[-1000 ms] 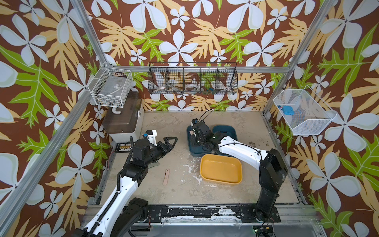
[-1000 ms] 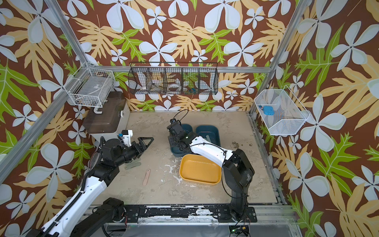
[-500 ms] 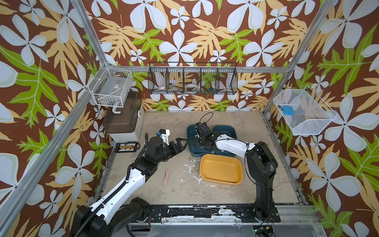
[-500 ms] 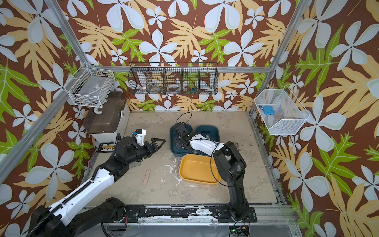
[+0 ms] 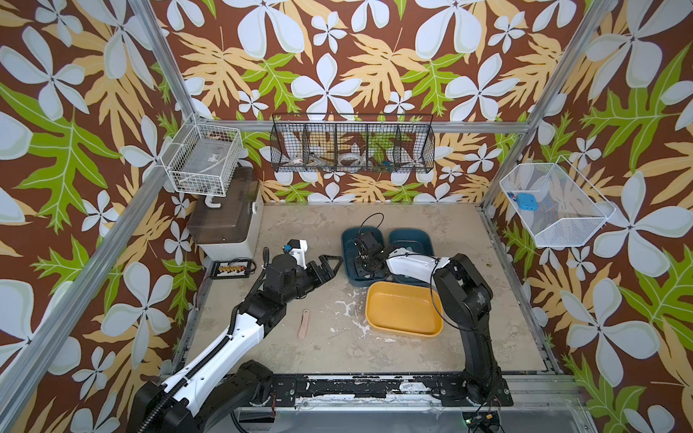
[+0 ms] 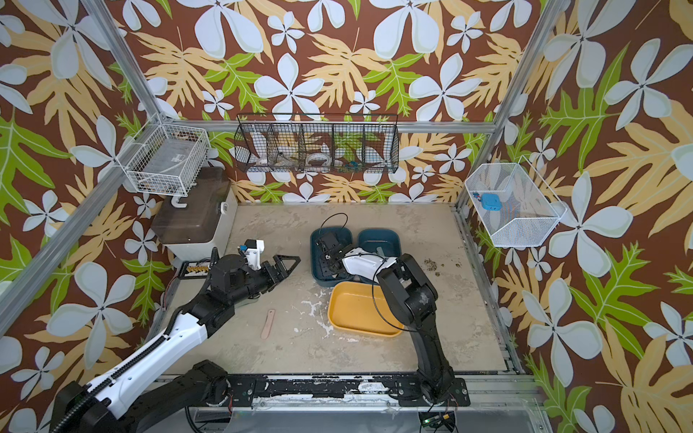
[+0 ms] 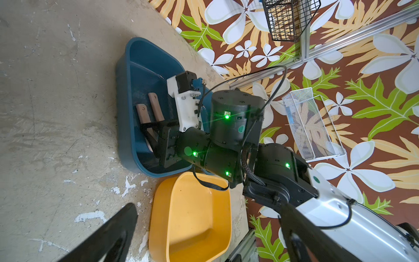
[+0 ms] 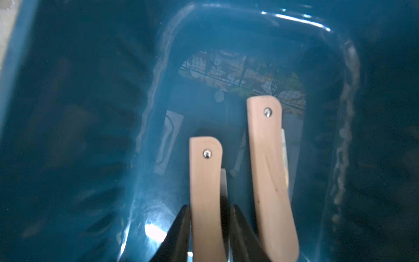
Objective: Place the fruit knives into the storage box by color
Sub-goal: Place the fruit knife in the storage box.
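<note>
Wooden knife [image 8: 205, 177] between right gripper [image 8: 210, 207] jaws, inside teal bin [image 8: 79, 102].

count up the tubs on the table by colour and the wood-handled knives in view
dark blue tubs: 2
yellow tub: 1
wood-handled knives: 3
total: 6

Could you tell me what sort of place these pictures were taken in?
Probably a robot test cell, not a home: aluminium framing holds floral wallpaper panels, the left arm and right arm mount on a base rail, and a wire basket hangs on the back wall.
</note>
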Robot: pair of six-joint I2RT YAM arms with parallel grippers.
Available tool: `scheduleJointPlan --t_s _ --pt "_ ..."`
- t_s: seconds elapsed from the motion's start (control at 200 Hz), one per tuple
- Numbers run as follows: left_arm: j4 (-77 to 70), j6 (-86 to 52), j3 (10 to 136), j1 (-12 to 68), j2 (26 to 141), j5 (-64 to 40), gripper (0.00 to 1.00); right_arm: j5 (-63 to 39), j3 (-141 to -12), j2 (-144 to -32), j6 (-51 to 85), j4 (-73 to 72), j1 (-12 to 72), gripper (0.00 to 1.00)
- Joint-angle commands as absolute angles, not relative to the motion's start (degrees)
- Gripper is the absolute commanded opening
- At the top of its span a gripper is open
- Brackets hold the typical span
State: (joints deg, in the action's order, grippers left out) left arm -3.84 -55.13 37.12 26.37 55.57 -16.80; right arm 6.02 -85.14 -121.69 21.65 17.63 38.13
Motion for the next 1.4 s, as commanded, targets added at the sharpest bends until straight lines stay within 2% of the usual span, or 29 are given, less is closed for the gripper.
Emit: scheduleJointPlan --t_s 0.0,0.24,0.631,1.021,1.396 --pt "-4.7 -55.4 36.5 26.4 55.0 -16.2 1.0 6.1 -85.5 -121.9 21.7 17.3 38.0 0.37" --pt "-4.2 -55.8 34.8 26.4 53.2 -14.6 1.0 5.6 -84.4 -119.1 22.1 16.7 38.0 0.4" --pt "2.1 -52.1 34.4 25.5 48.2 -7.6 1.0 2.8 -81.8 -108.2 23.9 16.0 39.5 0.42" --pt "8.3 -48.2 35.3 11.9 42.5 -11.0 1.0 3.1 -81.3 -103.3 27.9 16.8 51.1 0.49" --pt "12.1 -44.8 39.3 -1.8 40.9 -17.7 1.0 6.1 -85.0 -111.3 34.4 20.0 64.7 0.56"
